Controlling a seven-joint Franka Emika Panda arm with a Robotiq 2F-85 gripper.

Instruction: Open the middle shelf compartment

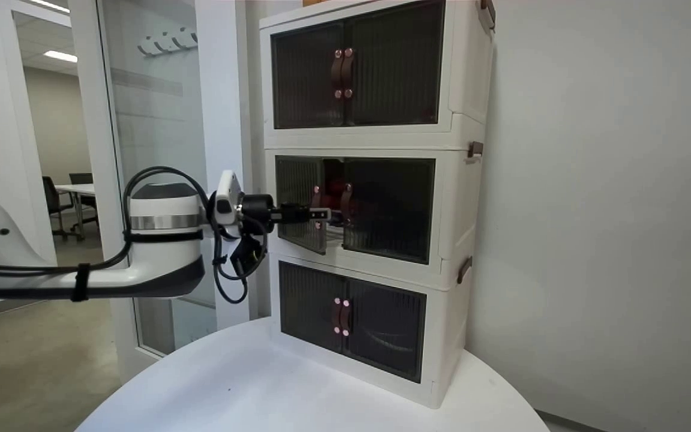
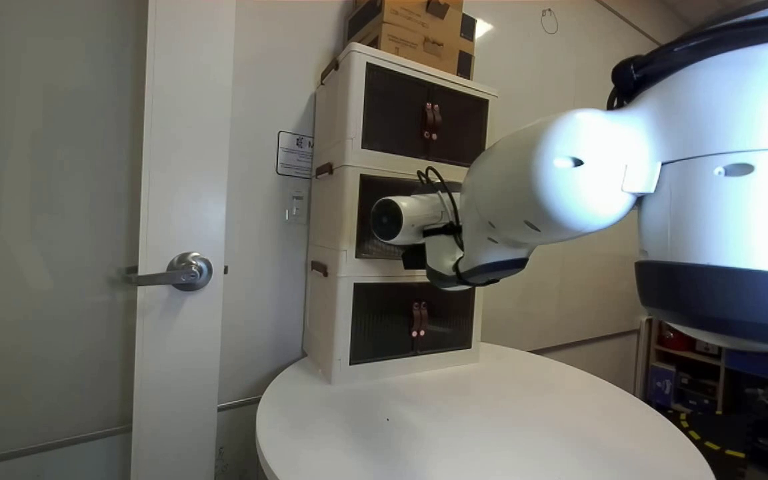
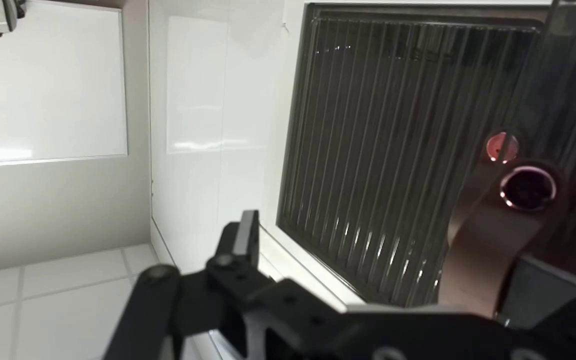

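Observation:
The middle shelf compartment (image 1: pixel 388 207) is the central white-framed tier with dark ribbed double doors. In an exterior view its left door (image 1: pixel 295 186) stands ajar, swung outward, and its right door is shut. Something red inside shows through the gap. My gripper (image 1: pixel 325 214) is level with the left door's brown handle, at that door's free edge. In the wrist view the ribbed shut door (image 3: pixel 393 115) and a close brown handle (image 3: pixel 478 260) show. One black finger (image 3: pixel 245 237) stands far out to the left; the opposite finger is hidden. The gripper looks open, not clamped on the handle.
The look-alike top tier (image 1: pixel 393 66) and bottom tier (image 1: pixel 384 324) have both doors shut. The stack stands on a round white table (image 1: pixel 249 384) beside a wall. Cardboard boxes (image 2: pixel 417 40) sit on top. A glass door (image 1: pixel 153 120) stands behind the arm.

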